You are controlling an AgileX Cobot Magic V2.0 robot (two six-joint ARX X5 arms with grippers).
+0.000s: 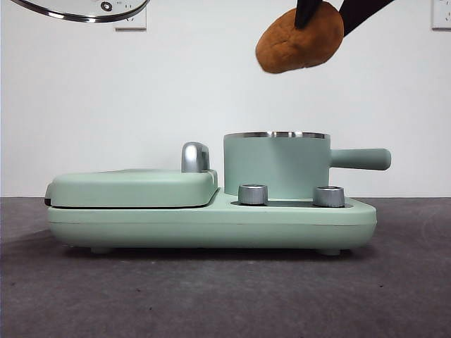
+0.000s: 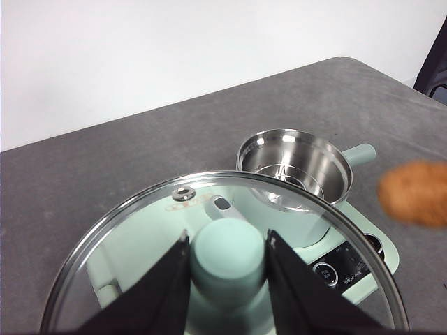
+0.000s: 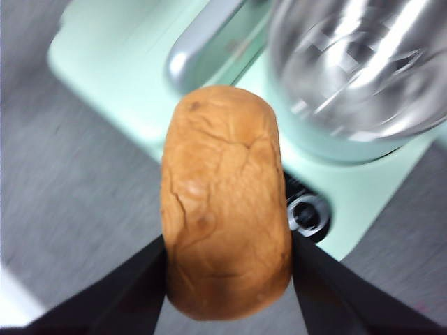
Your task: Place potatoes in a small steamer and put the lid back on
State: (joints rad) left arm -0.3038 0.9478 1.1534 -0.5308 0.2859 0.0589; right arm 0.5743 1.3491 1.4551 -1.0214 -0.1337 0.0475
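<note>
The small steamer (image 1: 276, 163) is a mint-green pot with a steel rim and a side handle; it stands open on the right of the green cooker base (image 1: 211, 222). Its shiny empty inside shows in the left wrist view (image 2: 293, 164) and the right wrist view (image 3: 360, 63). My right gripper (image 1: 320, 14) is shut on the orange-brown bread roll (image 1: 299, 41), held high above the steamer, a little to its right; the bread roll fills the right wrist view (image 3: 225, 202). My left gripper (image 2: 227, 262) is shut on the green knob of the glass lid (image 2: 209, 209), held high at the left (image 1: 84, 8).
A flat mint-green griddle cover (image 1: 134, 186) with a steel handle (image 1: 195, 156) lies on the left of the base. Two steel dials (image 1: 254, 194) sit on the base's front. The dark grey table (image 1: 211, 296) runs to a white wall.
</note>
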